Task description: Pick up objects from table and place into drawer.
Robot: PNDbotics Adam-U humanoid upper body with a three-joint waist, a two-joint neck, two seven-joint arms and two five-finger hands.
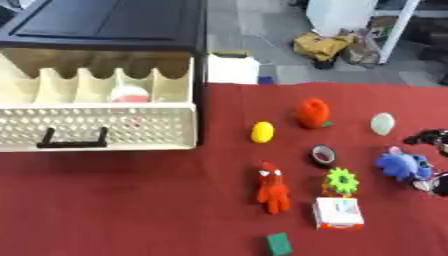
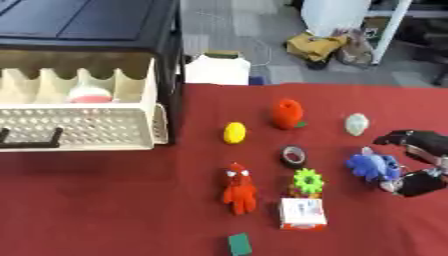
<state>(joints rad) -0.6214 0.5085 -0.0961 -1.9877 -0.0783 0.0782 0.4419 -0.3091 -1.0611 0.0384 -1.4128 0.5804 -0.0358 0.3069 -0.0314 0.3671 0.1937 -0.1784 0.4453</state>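
At the right edge of the frame, the right hand (image 2: 418,162) is reaching around the blue plush toy (image 2: 374,166), fingers spread on either side of it and not yet visibly pinching. To grasp well, the fingers should be closing on the toy's body without nudging the pale egg-shaped object (image 2: 356,124) above it, then carrying it to the open cream drawer (image 2: 83,129) at upper left, where a red-and-white item (image 2: 88,93) is already lying. The hand is partly cut off, so contact is uncertain. The left hand is showing nowhere.
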